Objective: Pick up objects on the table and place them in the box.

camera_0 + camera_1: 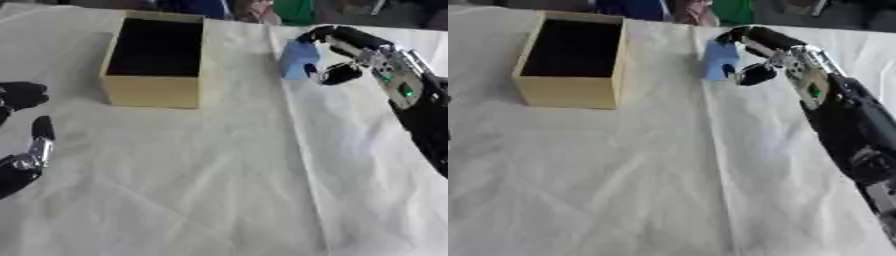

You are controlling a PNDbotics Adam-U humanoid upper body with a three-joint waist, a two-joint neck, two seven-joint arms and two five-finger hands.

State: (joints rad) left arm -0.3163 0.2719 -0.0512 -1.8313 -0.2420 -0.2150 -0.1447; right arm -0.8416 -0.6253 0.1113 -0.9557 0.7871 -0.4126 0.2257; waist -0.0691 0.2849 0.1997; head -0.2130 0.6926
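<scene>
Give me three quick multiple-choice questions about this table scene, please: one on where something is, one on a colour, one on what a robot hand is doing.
1. Where is the box?
A. left of the blue block
B. right of it
C. on top of it

2. What colour is the block in the right robot hand?
A. red
B. blue
C. yellow

3. What is the left robot hand doing?
A. gripping the box
B. holding the block
C. resting open, low left

Answers: 1 A, the box stands toward the view's left. 2 B, it shows light blue. 3 C, its fingers hold nothing.
</scene>
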